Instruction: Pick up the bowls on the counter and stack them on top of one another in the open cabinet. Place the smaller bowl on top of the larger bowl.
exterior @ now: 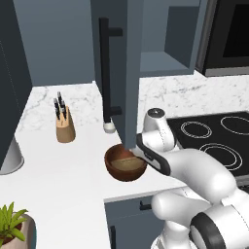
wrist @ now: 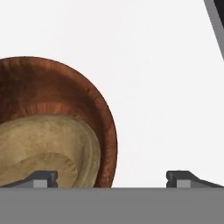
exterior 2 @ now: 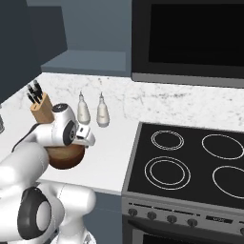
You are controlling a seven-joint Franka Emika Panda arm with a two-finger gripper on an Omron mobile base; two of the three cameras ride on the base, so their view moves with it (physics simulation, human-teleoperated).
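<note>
You are looking at the larger bowl (exterior: pixel 125 168), dark reddish-brown, sitting on the counter (exterior: pixel 73 165) near its front edge, just left of the black cooktop (exterior 2: pixel 190 162). The smaller bowl (wrist: pixel 48 151), light tan, is already lying inside it, tilted against the inner wall rather than sitting level, as the hand view is showing you. In the right base view the larger bowl (exterior 2: pixel 66 157) is peeking out from under the arm's wrist, and the tan one is partly visible inside it there. The gripper (wrist: pixel 111 177) is hovering just above the bowls with its fingers spread wide and holding nothing; one fingertip (wrist: pixel 43 178) is showing over the tan bowl's rim and the other is showing over bare counter (wrist: pixel 166 87), outside the dark bowl (wrist: pixel 65 96). Whether either tip is touching wood, you cannot tell. Directly above the bowls, the cabinet (exterior: pixel 165 44) is standing open, its tall door (exterior: pixel 124 63) swung out toward you with the long black bar handle (exterior: pixel 104 73) facing left, and the blue-grey shelf (exterior: pixel 163 63) is lying bare behind it. Farther left on the counter, a knife block (exterior: pixel 64 125) is standing well apart from the bowls. Two pale bottles (exterior 2: pixel 93 110) are standing side by side against the backsplash beyond the arm, and the black oven (exterior 2: pixel 190 38) is hanging above the cooktop.
</note>
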